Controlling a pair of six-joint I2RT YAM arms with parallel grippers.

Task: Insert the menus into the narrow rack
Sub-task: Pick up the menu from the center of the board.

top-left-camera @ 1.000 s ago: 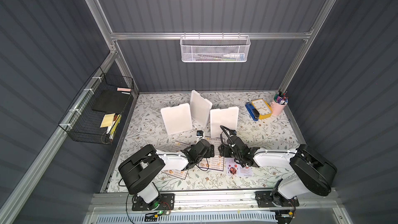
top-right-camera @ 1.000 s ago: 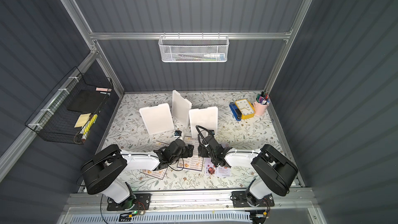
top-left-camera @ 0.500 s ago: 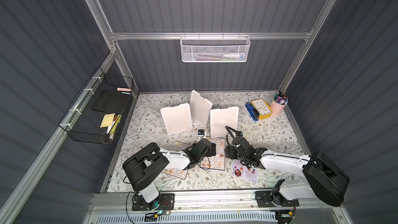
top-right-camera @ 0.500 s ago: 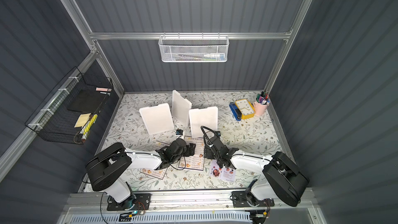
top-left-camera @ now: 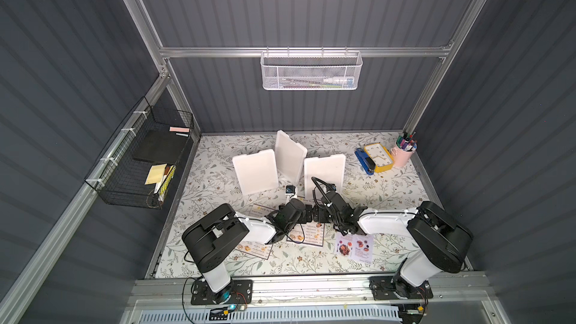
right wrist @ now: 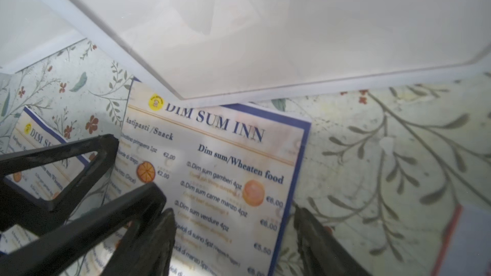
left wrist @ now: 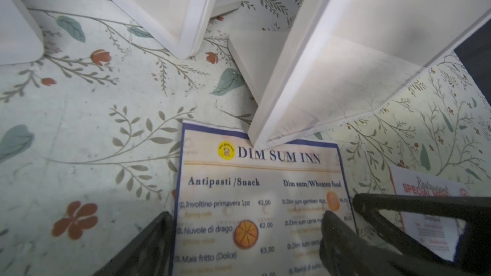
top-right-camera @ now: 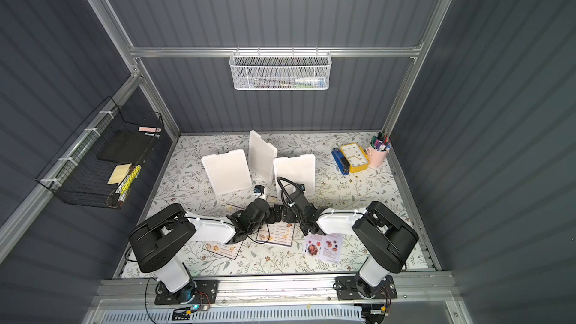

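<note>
Hovering low over the surface [top-left-camera: 218, 163], I have both hands at the same sheet. My left hand [left wrist: 247, 216] is spread wide, its fingers [left wrist: 156, 237] standing near the two side borders of the middle menu [left wrist: 260, 176], and nothing is pinched between them. My right hand [right wrist: 233, 211] is spread as well: one finger stands over the print, the other just past the sheet's blue border, and it grips nothing either. In both top views the two hands stand nearly tip to tip above this menu.

The sheet lies flat, its "DIM SUM INN" title toward the three white holders [top-left-camera: 290, 157] standing behind it. Its top edge runs under the corner of the right holder [left wrist: 345, 49]; whether they touch I cannot tell.

The left menu [top-left-camera: 255, 249], of the same print, lies flat beside it, partly beneath my left arm [top-left-camera: 255, 229]. The lavender menu [top-left-camera: 355, 246] lies flat on my right, near the middle one but apart from it. The rack [top-left-camera: 310, 70] hangs on the back rail, well apart from all three sheets.
</note>
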